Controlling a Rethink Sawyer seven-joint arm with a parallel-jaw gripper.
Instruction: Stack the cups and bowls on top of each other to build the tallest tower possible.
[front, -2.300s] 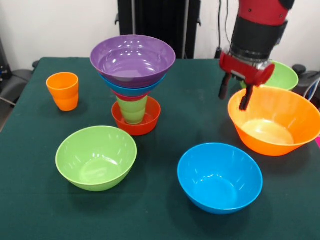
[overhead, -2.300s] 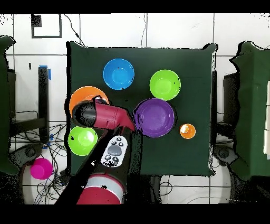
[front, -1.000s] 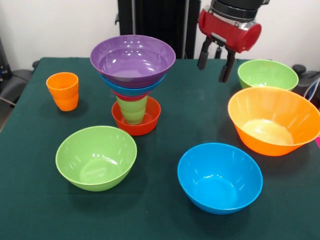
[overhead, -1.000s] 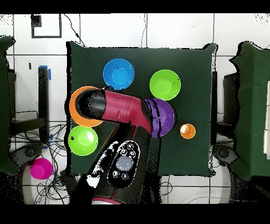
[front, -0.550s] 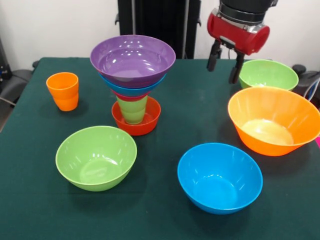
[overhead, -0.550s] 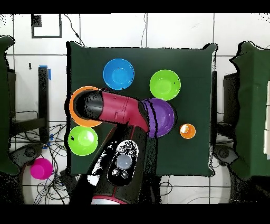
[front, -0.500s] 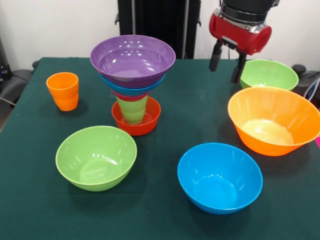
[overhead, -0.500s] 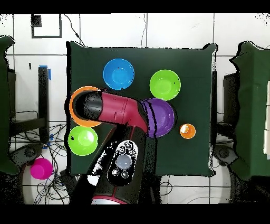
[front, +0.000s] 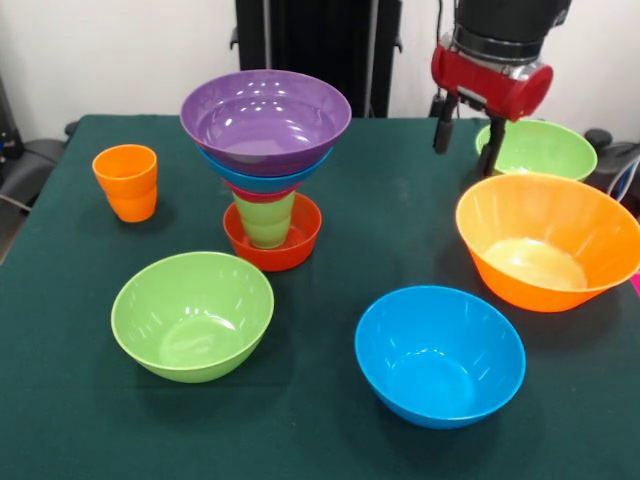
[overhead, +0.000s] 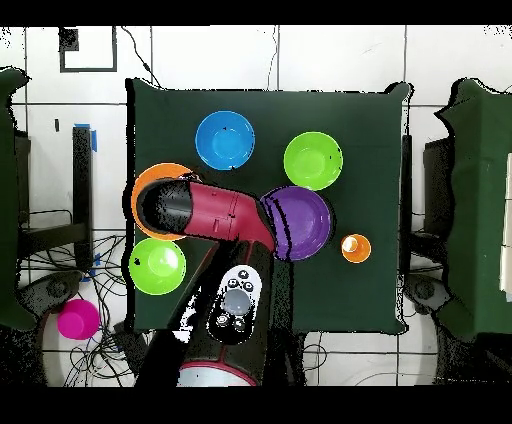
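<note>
Above the worktop's far right part we saw the pincer hanging with its two fingers spread apart and nothing held between them. It hung just beside the near rim of the far lime green bowl and above the far edge of the large orange bowl. Well apart to its left stood the tower: a red-orange bowl at the base, a light green cup, then pink, blue and purple bowls. We also noted the orange cup, a second lime green bowl and a blue bowl lying separately.
</note>
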